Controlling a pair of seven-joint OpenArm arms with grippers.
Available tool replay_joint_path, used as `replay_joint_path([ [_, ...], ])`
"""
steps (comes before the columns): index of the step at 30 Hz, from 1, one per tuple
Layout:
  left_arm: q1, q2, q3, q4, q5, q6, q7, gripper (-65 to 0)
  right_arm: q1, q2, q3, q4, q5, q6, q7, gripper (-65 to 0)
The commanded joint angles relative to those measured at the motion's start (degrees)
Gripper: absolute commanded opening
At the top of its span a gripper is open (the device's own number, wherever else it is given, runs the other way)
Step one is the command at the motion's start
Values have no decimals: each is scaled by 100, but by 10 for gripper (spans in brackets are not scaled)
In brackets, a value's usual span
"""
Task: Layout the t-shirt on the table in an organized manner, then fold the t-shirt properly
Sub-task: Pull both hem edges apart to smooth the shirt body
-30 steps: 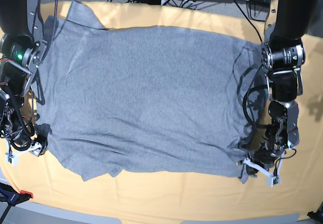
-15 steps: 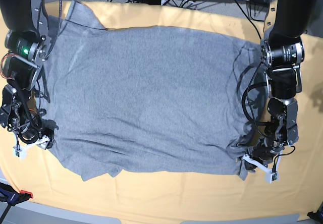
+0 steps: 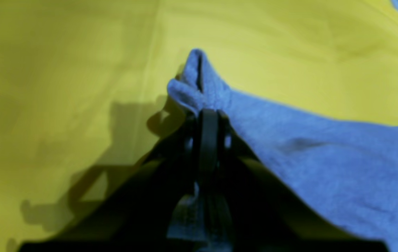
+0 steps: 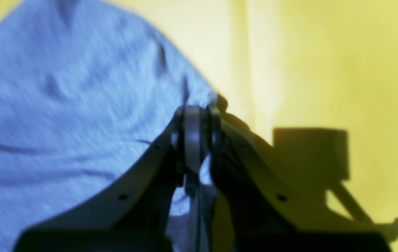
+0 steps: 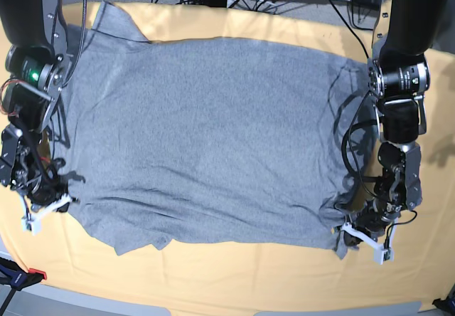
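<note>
T-shirt (image 5: 206, 141) lies spread flat, plain side up, across the tabletop (image 5: 234, 277), with both near corners now in a grip. The right end effector (image 5: 50, 208) has just closed: a second ago its jaws stood wide beside the shirt's edge, and now the right wrist view shows them drawn together on the grey cloth, a thin fold of fabric pinched between the tips and the rest of the shirt spreading away to one side. It has also slid inward along the edge, so that the corner sits right at its tips. The left end effector (image 5: 359, 232) is unchanged from the earlier frames: narrow, clamped on the opposite near corner, a small peak of cloth sticking up just beyond its tips in the left wrist view. With both near corners held, the still wrinkled, uneven near edge can probably be pulled straight before any fold begins. The shirt body itself has barely shifted; only the wrinkles near the right end effector have tightened slightly.
</note>
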Motion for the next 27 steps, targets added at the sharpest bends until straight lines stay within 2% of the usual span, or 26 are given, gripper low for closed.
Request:
replay_joint_path([
  [1, -260, -44, -4, 105, -79, -44, -129, -650, 262, 157, 17, 105, 59, -79, 170, -650],
  [5, -334, -46, -4, 105, -76, -42, -133, -650, 439, 264, 17, 105, -243, -511, 138, -650],
  [12, -431, -48, -4, 105, -79, -42, -223, -650, 531, 372, 17, 105, -476, -1047, 107, -650],
  [16, -535, -48, -4, 105, -76, -42, -302, -650, 533, 367, 17, 105, -448, -944, 114, -650],
  [20, -713, -48, -4, 105, -76, -44, -304, -650, 533, 367, 17, 105, -450, -472, 131, -650],
  [27, -901, -48, -4, 105, -17, -68, -295, -650, 533, 367, 17, 105, -450, -435, 131, -650],
])
